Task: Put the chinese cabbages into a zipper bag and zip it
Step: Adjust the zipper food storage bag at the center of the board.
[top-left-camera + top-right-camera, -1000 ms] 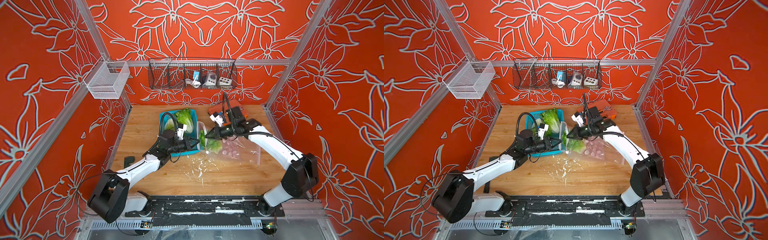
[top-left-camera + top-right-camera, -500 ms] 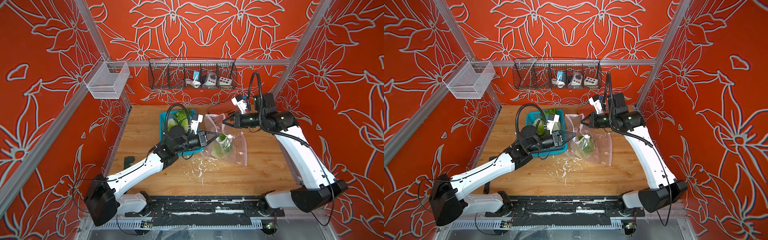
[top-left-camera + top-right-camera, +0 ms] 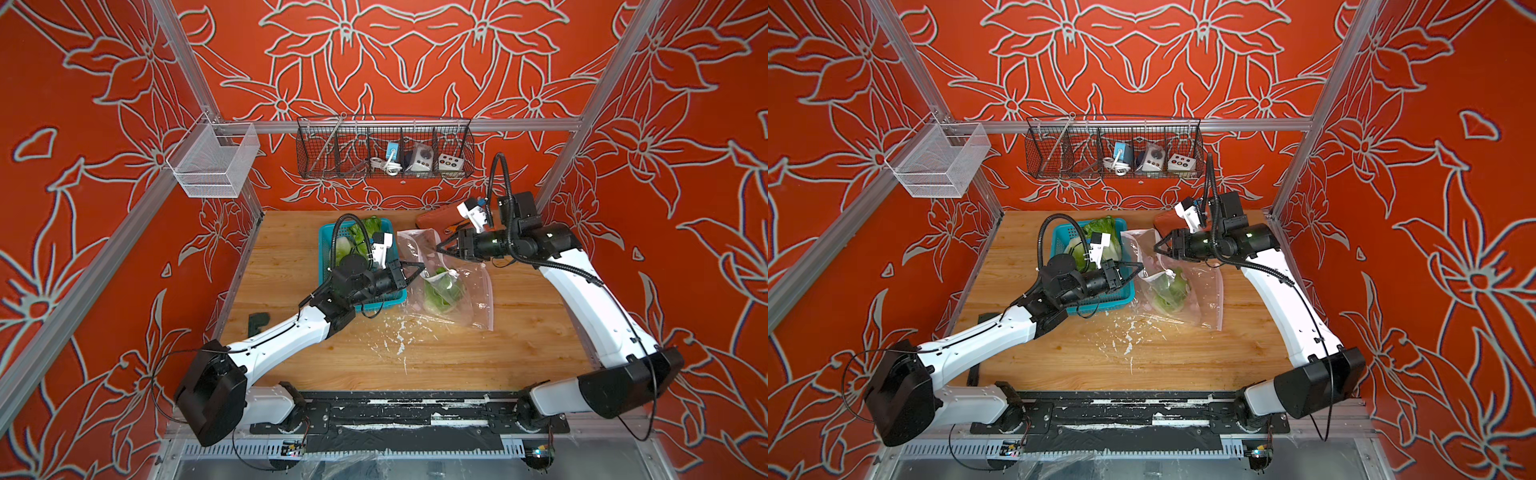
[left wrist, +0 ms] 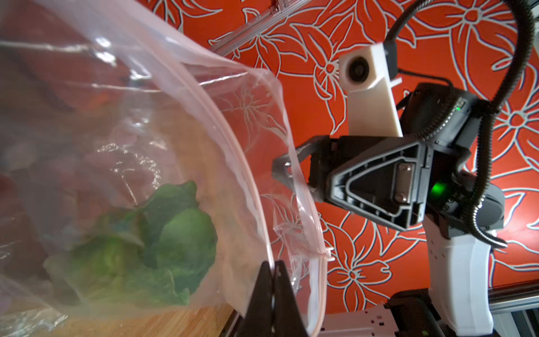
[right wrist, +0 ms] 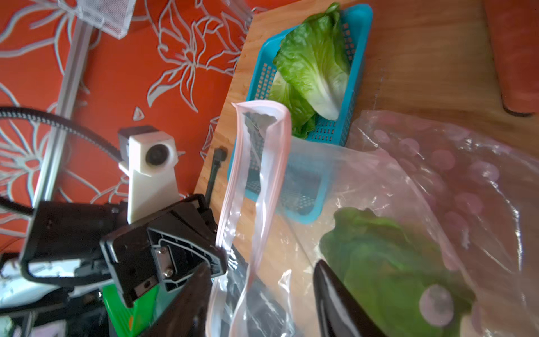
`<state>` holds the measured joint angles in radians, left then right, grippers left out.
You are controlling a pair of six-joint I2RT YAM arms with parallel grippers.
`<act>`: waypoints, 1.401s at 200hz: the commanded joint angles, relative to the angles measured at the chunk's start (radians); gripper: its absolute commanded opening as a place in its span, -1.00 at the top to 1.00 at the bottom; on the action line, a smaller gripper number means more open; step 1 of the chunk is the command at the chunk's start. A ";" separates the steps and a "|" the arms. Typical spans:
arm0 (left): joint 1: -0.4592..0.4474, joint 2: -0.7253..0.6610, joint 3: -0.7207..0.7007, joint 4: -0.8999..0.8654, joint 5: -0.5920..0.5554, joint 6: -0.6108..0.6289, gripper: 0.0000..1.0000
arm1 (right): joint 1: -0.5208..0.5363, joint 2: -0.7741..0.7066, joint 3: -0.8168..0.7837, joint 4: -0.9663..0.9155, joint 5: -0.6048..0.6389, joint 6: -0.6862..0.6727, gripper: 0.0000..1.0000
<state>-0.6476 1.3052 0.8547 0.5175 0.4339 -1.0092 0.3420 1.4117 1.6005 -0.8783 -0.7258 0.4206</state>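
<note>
Thin clear plastic, limp and slippery: the zipper bag point(image 3: 478, 299) lies just beside the teal basket point(image 3: 325, 249), one light, crushable chinese cabbage point(image 3: 442, 293) inside, two more cabbages point(image 5: 315, 67) in the basket. Left gripper point(image 3: 420, 267) pinches the bag's rim; right gripper point(image 3: 437, 248) stands spread. Best hold: the firm white bases

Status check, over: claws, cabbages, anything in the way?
Left claw shut on zipper bag rim. Right claw open at the bag mouth. One cabbage bagged, others in teal basket. Bag unzipped; left arm over the basket.
</note>
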 commanded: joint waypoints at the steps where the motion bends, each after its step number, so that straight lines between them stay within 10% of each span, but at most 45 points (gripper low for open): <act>1: 0.000 0.023 0.038 0.042 0.046 0.001 1.00 | 0.004 -0.024 0.045 -0.130 0.153 -0.051 -0.42; 69: -0.043 0.047 0.078 0.014 0.040 0.030 1.00 | 0.114 0.051 0.091 -0.178 0.387 -0.089 -0.38; 120: -0.062 0.139 0.211 0.002 0.071 0.043 1.00 | 0.084 -0.005 0.161 -0.285 0.691 -0.161 0.87; 162: -0.130 0.329 0.465 0.011 0.160 0.024 1.00 | 0.028 -0.030 0.352 -0.418 0.919 -0.228 1.00; 196: -0.111 0.320 0.386 0.081 0.166 -0.010 1.00 | 0.029 -0.023 0.384 -0.414 0.761 -0.200 1.00; 280: 0.059 0.239 0.033 -0.156 0.105 0.196 0.77 | 0.031 -0.007 -0.231 0.140 0.247 0.065 1.00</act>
<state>-0.6182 1.5906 0.9051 0.4889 0.5591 -0.9310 0.3756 1.4178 1.4136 -0.9302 -0.3168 0.3820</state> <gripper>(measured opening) 0.098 0.047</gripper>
